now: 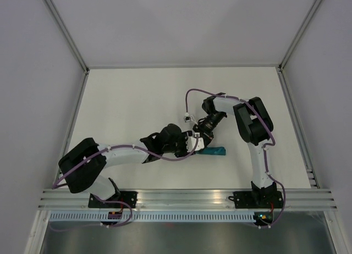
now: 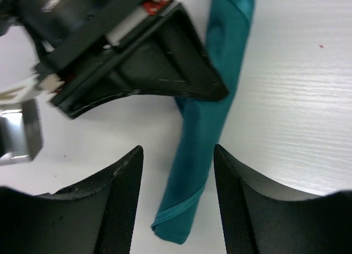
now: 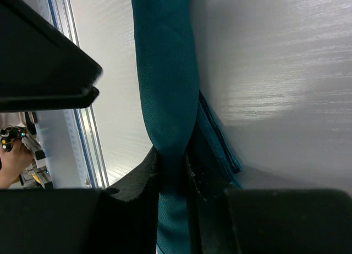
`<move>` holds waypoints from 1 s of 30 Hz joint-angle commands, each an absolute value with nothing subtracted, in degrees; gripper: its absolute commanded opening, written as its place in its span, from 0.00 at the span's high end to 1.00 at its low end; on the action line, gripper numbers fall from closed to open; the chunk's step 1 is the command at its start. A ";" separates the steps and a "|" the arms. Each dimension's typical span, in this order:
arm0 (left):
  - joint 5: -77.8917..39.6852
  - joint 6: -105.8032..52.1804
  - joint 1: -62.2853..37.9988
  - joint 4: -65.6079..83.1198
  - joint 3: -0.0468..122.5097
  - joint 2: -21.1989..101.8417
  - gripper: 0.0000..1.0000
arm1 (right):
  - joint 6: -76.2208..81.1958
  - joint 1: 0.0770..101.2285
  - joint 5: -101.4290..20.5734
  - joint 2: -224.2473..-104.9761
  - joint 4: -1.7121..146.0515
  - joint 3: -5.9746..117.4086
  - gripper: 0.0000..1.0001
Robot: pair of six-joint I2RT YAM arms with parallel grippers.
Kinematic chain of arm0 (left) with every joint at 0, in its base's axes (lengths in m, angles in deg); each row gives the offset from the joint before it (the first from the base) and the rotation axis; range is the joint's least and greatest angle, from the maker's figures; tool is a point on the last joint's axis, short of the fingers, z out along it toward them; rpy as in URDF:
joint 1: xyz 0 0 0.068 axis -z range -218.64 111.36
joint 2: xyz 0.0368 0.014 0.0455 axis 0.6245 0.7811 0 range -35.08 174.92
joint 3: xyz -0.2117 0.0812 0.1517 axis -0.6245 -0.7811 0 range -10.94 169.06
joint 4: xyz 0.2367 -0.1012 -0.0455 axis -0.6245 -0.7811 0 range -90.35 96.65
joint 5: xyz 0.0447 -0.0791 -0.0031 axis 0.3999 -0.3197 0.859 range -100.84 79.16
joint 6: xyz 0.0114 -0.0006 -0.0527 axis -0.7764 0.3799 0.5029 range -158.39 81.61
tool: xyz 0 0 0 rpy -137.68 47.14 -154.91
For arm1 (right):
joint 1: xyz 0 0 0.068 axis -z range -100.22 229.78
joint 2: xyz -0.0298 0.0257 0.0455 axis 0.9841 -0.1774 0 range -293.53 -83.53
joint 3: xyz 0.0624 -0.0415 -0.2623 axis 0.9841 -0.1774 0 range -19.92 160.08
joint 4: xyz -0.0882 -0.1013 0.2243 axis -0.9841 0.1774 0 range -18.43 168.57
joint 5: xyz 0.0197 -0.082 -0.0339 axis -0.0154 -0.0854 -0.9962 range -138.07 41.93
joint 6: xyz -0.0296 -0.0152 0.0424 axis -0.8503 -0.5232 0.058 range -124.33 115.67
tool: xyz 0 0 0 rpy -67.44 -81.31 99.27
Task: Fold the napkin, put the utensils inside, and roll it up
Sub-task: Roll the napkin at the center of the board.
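The teal napkin [image 1: 215, 152] lies rolled into a narrow bundle on the white table, near the front middle. In the left wrist view the napkin [image 2: 204, 127] runs from the top of the frame down between my open fingers, its rolled end close to them. My left gripper [image 2: 178, 155] is open and straddles that end without touching it. My right gripper [image 3: 172, 161] is shut on the napkin [image 3: 165, 72], pinching the roll. In the top view my left gripper [image 1: 193, 144] and right gripper [image 1: 204, 139] meet over the roll. The dark blue utensil is hidden.
The aluminium rail [image 1: 181, 198] runs along the table's near edge just in front of the roll. It also shows in the right wrist view [image 3: 82, 138]. White walls and frame posts [image 1: 71, 122] bound the table on the left, right and back.
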State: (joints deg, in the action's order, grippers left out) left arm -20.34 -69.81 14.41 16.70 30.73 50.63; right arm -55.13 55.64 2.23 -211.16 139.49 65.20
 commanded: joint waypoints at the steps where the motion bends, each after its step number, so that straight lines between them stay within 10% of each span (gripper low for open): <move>1: -20.60 -76.53 18.12 20.70 28.53 52.36 0.41 | -58.73 55.96 -5.97 -214.84 133.80 65.34 0.85; 21: -12.25 -79.79 20.77 27.22 30.63 63.00 0.39 | -58.91 56.31 -6.06 -215.28 134.24 65.42 0.85; 30: -17.43 -79.17 20.77 16.94 34.06 65.02 0.72 | -58.29 56.40 -6.06 -214.93 134.06 65.42 0.77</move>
